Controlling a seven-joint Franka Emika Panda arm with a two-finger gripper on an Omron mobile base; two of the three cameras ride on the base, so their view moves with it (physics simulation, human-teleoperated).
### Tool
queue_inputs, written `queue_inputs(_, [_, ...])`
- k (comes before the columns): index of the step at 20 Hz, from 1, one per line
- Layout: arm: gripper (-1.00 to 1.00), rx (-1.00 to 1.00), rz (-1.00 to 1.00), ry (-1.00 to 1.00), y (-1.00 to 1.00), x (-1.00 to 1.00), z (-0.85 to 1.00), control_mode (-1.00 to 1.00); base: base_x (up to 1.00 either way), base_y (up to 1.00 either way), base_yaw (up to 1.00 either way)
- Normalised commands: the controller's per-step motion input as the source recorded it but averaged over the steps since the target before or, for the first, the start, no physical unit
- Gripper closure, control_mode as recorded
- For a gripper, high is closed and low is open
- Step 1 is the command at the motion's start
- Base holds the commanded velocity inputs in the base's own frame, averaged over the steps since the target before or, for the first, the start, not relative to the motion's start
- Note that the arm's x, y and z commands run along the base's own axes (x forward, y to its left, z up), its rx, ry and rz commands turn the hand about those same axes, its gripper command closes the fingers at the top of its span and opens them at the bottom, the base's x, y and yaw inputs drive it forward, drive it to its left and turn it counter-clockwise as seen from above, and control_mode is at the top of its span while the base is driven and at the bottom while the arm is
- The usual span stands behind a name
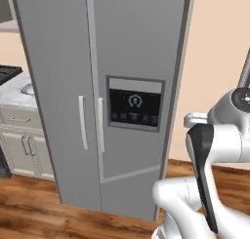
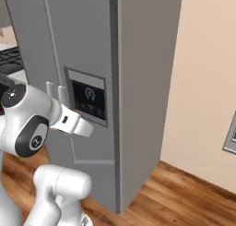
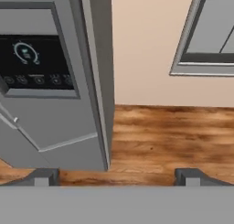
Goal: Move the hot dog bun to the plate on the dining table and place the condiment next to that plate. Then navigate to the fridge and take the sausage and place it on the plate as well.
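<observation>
while fridge (image 1: 105, 87) doors shut, hand view adds gripper (image 3: 116, 176) open above floor (image 3: 164, 136).

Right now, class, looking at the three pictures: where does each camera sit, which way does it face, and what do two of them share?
Left base view: behind the arm, on its left, facing the closed fridge doors and handles; the white arm rises at lower right.
Right base view: behind the arm, on its right, facing the fridge's corner and beige wall; the arm rises at lower left.
Hand view: on the hand, looking along the open fingers at the fridge's lower corner and wood floor.
Shared: all three show the fridge's black dispenser panel.
</observation>
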Motion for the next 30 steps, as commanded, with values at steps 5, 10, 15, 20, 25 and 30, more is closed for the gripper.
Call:
queue_inputs(5, [-1.00,0.00,0.00,0.00,0.00,0.00,0.00,1.00,0.23,0.67,-0.37])
queue_inputs(10, [-1.00,0.00,0.00,0.00,0.00,0.00,0.00,1.00,-0.10,0.62,-0.21])
queue_inputs(15, [-1.00,0.00,0.00,0.00,0.00,0.00,0.00,1.00,-0.47,0.65,-0.19])
queue_inputs(20, [-1.00,0.00,0.00,0.00,0.00,0.00,0.00,1.00,0.15,0.78,-0.06])
queue_inputs(25, [-1.00,0.00,0.00,0.00,0.00,0.00,0.00,1.00,0.13,0.65,-0.01])
queue_inputs(30, [-1.00,0.00,0.00,0.00,0.00,0.00,0.00,1.00,-0.90,0.02,0.00])
